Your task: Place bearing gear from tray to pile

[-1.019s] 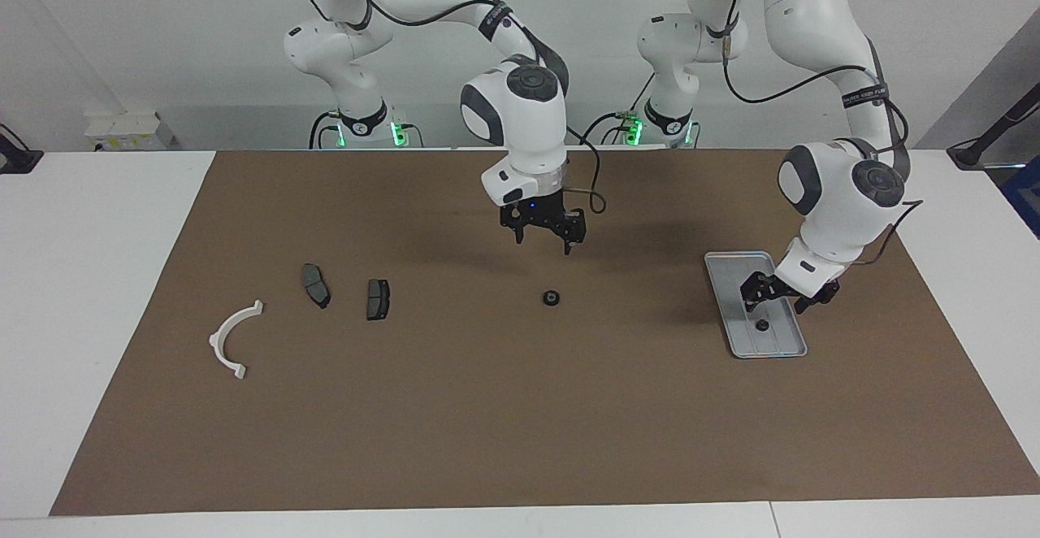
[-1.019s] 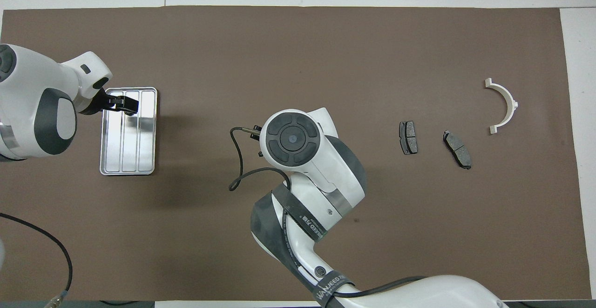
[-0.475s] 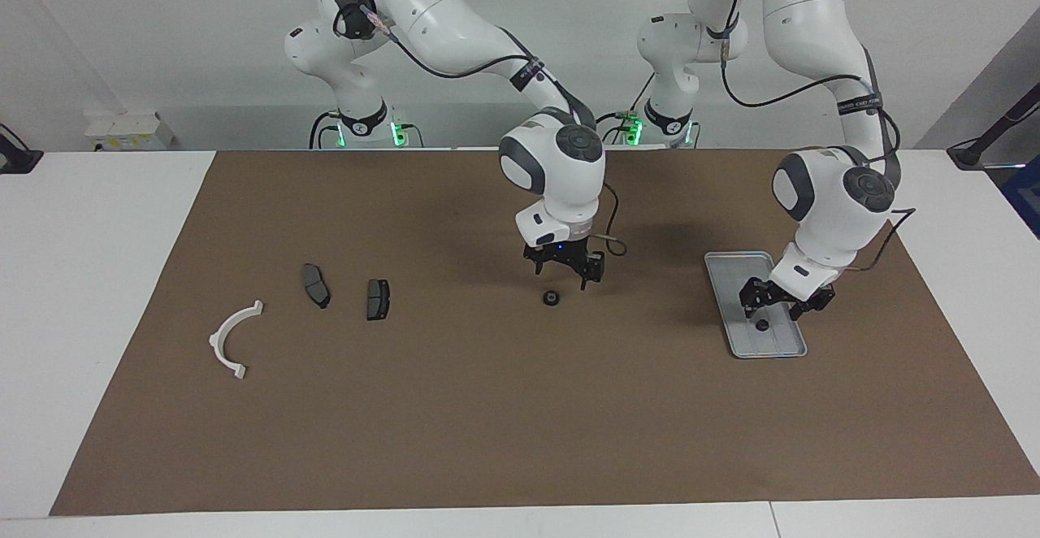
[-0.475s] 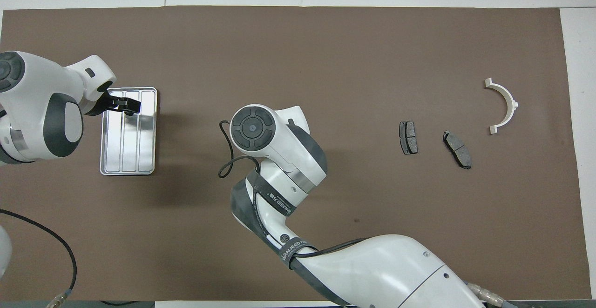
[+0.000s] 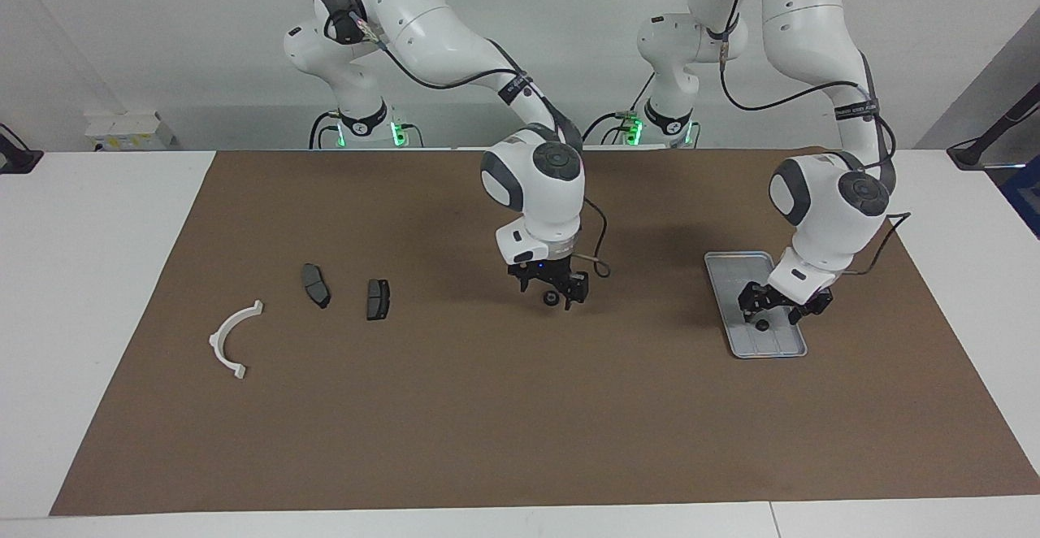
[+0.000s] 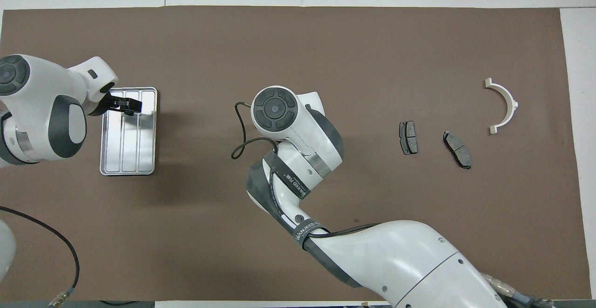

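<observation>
You have the tray on the mat at the left arm's end of the bench, with one gear in it. A second gear lies mid-mat. The two pads and the bracket lie toward the right arm's end.

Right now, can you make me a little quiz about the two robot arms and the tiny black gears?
1. True or false: the left end effector is over the tray.
2. How many dark brake pads lie on the brown mat?
3. The right end effector is down at: A a brake pad, B a bearing gear mid-mat, C the tray.
Key: 1 true; 2 two; 3 B.
</observation>
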`<state>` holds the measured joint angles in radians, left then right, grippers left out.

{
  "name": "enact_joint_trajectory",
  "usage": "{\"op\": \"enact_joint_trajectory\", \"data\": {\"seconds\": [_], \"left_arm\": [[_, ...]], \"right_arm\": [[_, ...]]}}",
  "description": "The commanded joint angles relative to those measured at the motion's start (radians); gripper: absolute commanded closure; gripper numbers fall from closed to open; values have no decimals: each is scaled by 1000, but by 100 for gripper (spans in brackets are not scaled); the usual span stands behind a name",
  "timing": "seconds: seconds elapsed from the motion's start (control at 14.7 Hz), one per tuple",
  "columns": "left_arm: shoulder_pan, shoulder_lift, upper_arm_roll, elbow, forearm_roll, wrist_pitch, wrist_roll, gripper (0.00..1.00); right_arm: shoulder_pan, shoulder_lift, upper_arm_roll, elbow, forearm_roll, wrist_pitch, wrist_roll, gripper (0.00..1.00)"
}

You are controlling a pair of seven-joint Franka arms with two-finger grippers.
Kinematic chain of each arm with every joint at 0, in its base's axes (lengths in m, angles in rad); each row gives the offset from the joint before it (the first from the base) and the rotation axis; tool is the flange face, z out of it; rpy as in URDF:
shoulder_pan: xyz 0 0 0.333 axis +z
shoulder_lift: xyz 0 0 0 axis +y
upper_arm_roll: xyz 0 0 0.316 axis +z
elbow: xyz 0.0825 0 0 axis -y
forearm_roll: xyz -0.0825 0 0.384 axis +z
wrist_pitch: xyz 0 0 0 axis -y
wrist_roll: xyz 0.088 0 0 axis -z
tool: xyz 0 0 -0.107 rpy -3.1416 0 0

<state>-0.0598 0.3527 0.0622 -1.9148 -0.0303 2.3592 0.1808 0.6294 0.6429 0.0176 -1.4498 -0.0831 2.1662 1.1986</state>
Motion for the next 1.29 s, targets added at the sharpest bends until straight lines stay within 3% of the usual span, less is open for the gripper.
{"op": "enact_joint_trajectory", "data": {"seconds": [0.0, 0.68, 0.95, 1.09, 1.15, 1.22], "left_arm": [[6, -1, -1, -53, -16, 80, 25, 9], [6, 6, -1, -84, -16, 127, 25, 13], [8, 6, -1, -82, -16, 126, 23, 64], [8, 6, -1, -79, -16, 120, 23, 85], [8, 6, -1, -73, -16, 114, 23, 94], [8, 6, -1, -70, -17, 107, 23, 95]], "right_arm": [[-5, 7, 10, -3, 0, 21, 18, 0], [27, 32, 15, -12, -18, 29, -17, 0], [33, 32, 15, -26, -33, 24, -31, 1], [26, 34, 15, -27, -38, 29, -31, 2], [23, 34, 15, -30, -40, 30, -31, 3], [21, 32, 15, -37, -40, 35, -31, 5]]}}
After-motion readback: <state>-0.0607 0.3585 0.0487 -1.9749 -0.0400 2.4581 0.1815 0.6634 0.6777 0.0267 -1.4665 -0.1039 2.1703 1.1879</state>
